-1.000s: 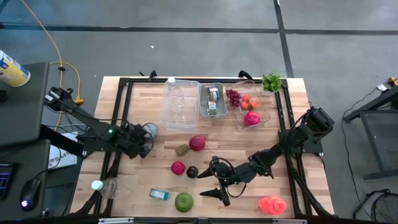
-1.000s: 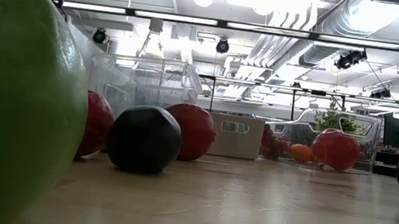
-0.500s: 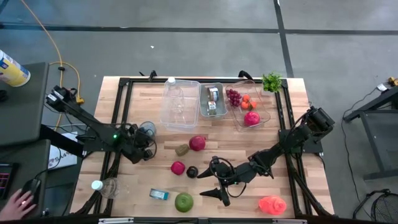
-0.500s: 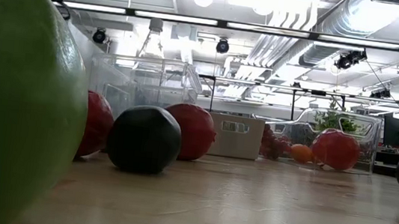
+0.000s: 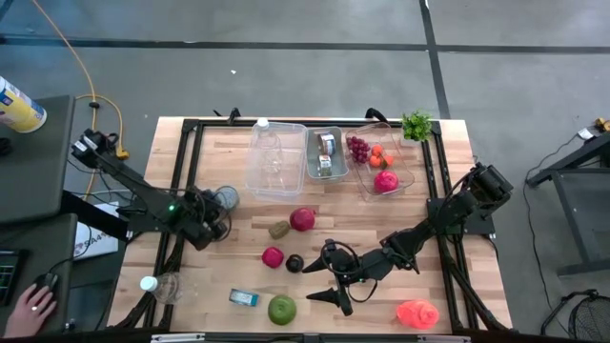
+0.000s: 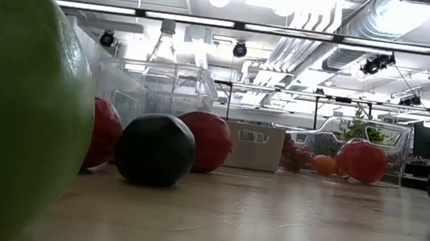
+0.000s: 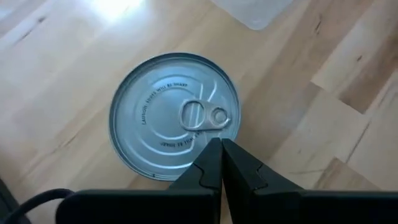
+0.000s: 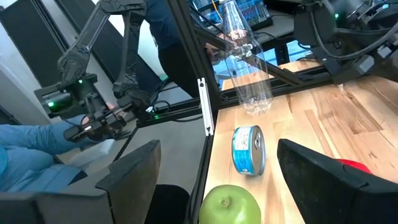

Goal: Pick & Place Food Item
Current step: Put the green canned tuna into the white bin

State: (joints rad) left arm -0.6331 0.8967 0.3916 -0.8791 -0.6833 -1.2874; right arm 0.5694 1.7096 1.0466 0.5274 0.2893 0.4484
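Across the table (image 5: 238,143), loose fruit lies short of the far bins (image 5: 329,152), presumably awaiting sorting. Right gripper (image 5: 322,283) sits spread wide and empty by the green apple (image 5: 282,308), likely its next pick; left gripper (image 7: 221,163) hangs clenched on nothing over the upright can (image 7: 174,112).

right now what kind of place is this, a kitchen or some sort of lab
Most likely a robotics lab or workshop, not a kitchen. The wooden table sits in a black metal frame on a bare concrete floor, exposed ducts and strip lights run overhead, and a person's hand rests at a workstation beside it.
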